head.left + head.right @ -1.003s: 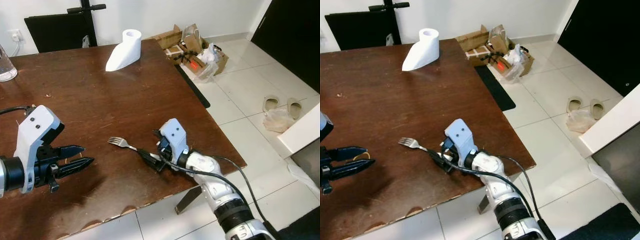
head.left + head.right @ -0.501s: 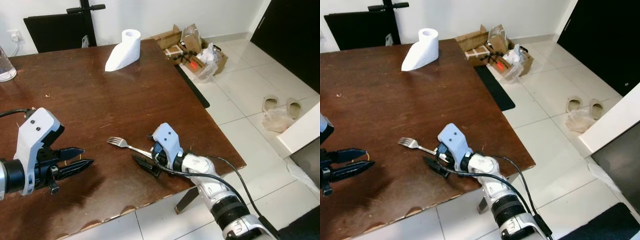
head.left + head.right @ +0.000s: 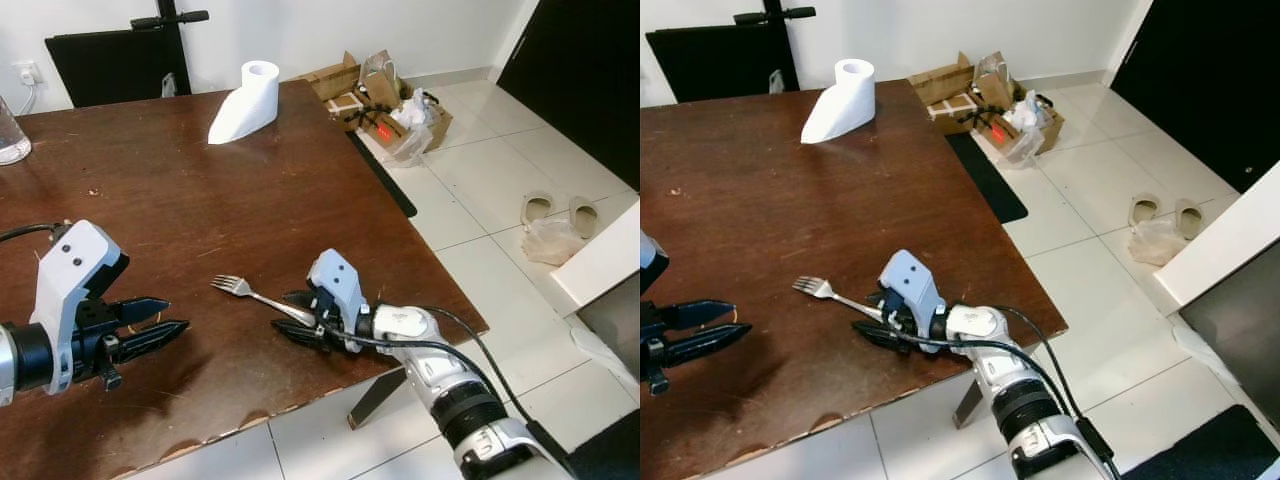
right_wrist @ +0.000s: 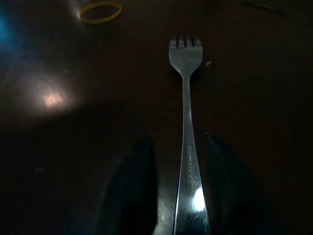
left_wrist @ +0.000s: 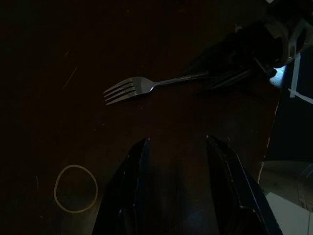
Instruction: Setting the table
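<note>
**Fork on the table, right fingers either side of its handle**

Your fork point(image 3: 253, 294) lies flat on the brown table point(image 3: 200, 190), tines pointing left. Your right gripper point(image 3: 292, 316) sits low at the handle end, fingers spread apart around it. Your left gripper point(image 3: 165, 316) hovers well left, fingers parted, near a rubber band point(image 5: 75, 195). A paper roll point(image 3: 245, 100) stands at the far edge.

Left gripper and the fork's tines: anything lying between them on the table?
Mostly bare wood. The left wrist view shows only a rubber band on the table, off to one side of the left gripper, short of the fork.
</note>
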Controlling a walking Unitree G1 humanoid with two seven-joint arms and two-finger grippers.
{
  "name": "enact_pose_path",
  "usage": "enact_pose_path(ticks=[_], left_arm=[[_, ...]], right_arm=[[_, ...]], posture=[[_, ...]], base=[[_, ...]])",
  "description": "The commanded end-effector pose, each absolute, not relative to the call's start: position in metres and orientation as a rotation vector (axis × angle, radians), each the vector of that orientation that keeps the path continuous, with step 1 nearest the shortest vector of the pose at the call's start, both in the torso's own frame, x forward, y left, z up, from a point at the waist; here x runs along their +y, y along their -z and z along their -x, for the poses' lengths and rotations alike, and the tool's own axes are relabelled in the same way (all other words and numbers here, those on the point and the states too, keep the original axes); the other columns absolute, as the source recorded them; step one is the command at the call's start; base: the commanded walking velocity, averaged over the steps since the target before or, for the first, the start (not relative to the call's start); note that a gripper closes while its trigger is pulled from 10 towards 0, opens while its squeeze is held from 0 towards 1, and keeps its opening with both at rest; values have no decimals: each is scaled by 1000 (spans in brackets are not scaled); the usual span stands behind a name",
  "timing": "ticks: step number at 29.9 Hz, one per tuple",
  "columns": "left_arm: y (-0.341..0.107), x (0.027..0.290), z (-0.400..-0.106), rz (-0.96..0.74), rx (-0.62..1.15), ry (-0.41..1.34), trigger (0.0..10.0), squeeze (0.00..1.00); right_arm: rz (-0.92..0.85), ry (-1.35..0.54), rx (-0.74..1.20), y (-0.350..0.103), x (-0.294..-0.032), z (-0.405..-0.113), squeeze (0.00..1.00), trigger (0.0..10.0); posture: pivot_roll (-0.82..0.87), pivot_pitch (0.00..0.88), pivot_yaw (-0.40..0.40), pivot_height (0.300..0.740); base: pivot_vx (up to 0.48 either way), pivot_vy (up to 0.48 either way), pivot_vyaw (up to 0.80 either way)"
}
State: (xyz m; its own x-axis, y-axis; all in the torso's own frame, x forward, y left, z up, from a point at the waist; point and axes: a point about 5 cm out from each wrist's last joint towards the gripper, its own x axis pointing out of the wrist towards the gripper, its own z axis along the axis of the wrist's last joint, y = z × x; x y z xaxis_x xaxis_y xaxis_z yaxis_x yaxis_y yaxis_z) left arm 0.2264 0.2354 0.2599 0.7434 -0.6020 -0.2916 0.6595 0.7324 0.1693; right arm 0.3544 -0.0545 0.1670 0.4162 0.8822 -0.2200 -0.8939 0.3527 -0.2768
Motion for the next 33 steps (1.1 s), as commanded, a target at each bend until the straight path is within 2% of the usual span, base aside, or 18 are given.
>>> enact_pose_path(ticks=[1, 16, 18, 21, 22, 23, 27, 28, 33], left_arm=[[-255, 232, -224, -268, 236, 724, 10000, 0], [-254, 231, -227, -255, 228, 722, 10000, 0], [-252, 231, -228, -249, 228, 715, 10000, 0], [-248, 232, -238, -218, 186, 610, 10000, 0], [-248, 233, -244, -197, 163, 554, 10000, 0], [-249, 233, -252, -166, 122, 474, 10000, 0], [-254, 228, -261, -131, 49, 398, 10000, 0], [-256, 223, -265, -139, 11, 370, 10000, 0], [-258, 210, -271, -151, -30, 359, 10000, 0]], right_arm=[[434, -1149, 152, -142, -62, -350, 0, 0], [499, -1116, 223, -133, -75, -351, 0, 0], [481, -1087, 207, -134, -76, -352, 0, 0], [347, -932, 74, -156, -80, -362, 0, 0], [298, -888, 27, -164, -82, -364, 0, 3255], [222, -815, -41, -177, -86, -366, 0, 10000], [130, -689, -145, -194, -97, -365, 0, 10000], [72, -589, -204, -205, -109, -364, 0, 10000], [6, -428, -283, -219, -130, -358, 0, 10000]], posture=[[299, 245, -21, 740], [288, 246, -21, 740], [286, 245, -20, 740], [279, 242, -13, 740], [274, 240, -9, 740], [274, 240, -9, 740], [252, 234, 9, 740], [242, 230, 19, 740], [215, 221, 38, 740]], base=[[0, 0, 0], [0, 0, 0], [0, 0, 0], [0, 0, 0], [0, 0, 0], [0, 0, 0], [0, 0, 0], [0, 0, 0], [0, 0, 0]])
